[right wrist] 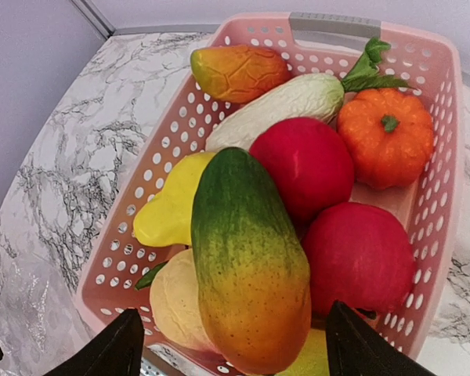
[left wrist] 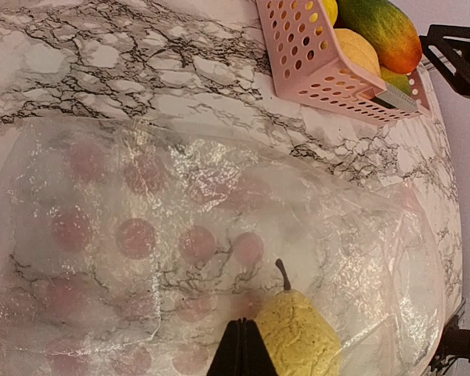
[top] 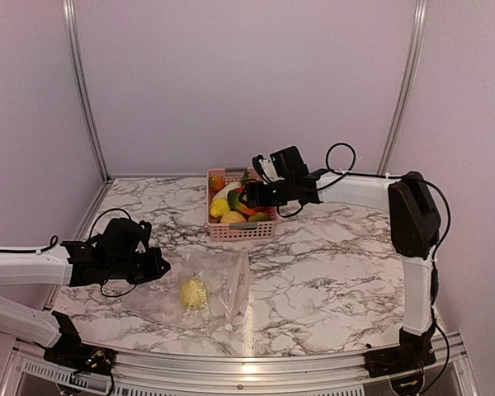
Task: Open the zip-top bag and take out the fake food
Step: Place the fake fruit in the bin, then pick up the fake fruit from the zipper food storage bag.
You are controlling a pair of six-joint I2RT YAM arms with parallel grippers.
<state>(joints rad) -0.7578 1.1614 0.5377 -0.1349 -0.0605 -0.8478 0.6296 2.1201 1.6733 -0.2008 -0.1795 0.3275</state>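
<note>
Top external view has the clear bag [top: 206, 289] lying flat on the marble table [top: 338, 264] near the front edge, with one yellow pear [top: 195, 293] inside it. The left gripper [top: 158, 266] sits at the bag's left edge. In the left wrist view its jaws are pressed fully together just beside the pear, low over the crinkled plastic; whether they pinch a fold of it I cannot tell. The other toy food fills the pink basket [top: 241, 229] farther back: a green-and-orange mango [right wrist: 247, 266], a white radish [right wrist: 286, 106], a small pumpkin [right wrist: 385, 137], two red fruits and some yellow pieces. The right gripper [top: 249, 196] hovers over the basket, jaws spread wide either side of the mango, holding nothing.
</note>
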